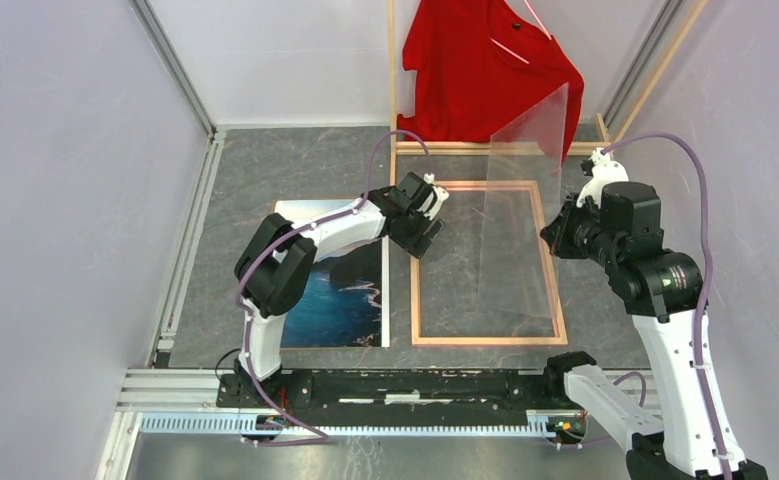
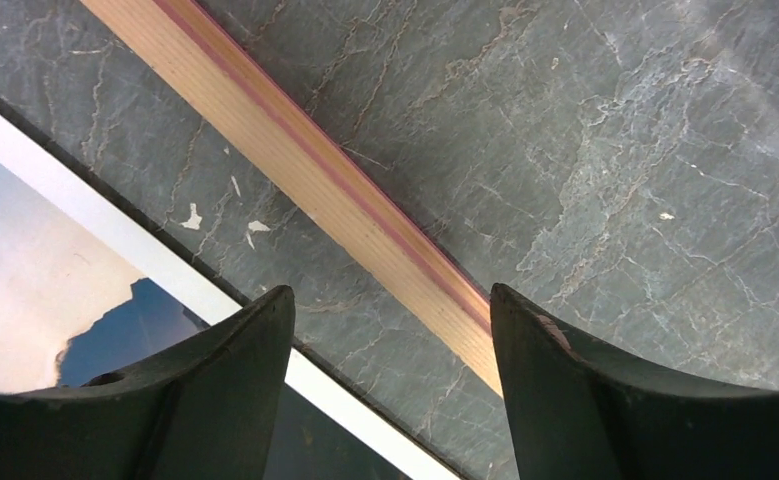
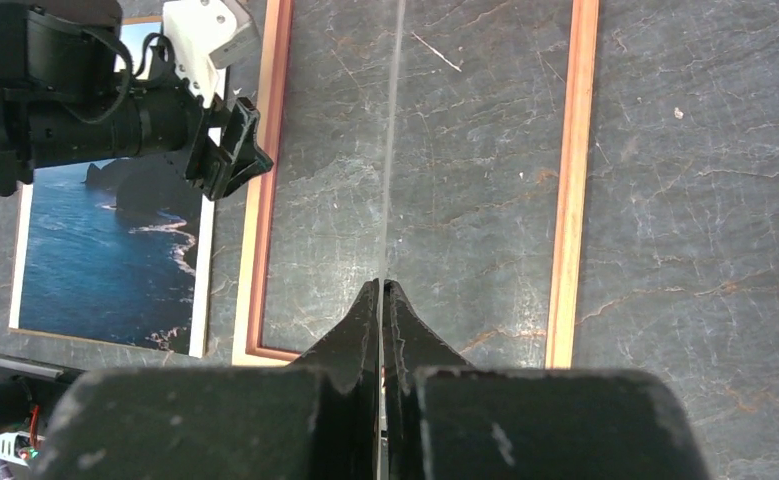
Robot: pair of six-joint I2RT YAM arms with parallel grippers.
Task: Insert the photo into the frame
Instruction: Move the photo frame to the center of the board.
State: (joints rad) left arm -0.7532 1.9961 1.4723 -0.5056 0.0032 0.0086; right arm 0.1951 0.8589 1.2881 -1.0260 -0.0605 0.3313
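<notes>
Found right gripper (image 3: 381,285) clamped on clear pane (image 1: 525,200) tilted up over frame (image 1: 490,340), left gripper (image 2: 392,300) wide and empty above its left rail, photo (image 1: 340,300) face-up just beside; judged opening-for-loading, next requiring pinch on frame's rail.

The photo (image 1: 340,300), a large rectangular print, is lying flat and face up on the grey marbled table (image 1: 265,170). It is showing deep blue sea, dark cliffs and a pale sky inside a thin white border. The frame (image 1: 415,300) is lying flat just to the right of it, their long edges running parallel with a narrow strip of table showing between them. The frame is a large, thin rectangle of light wood with a pink strip along it, and bare table is showing through its opening.
</notes>
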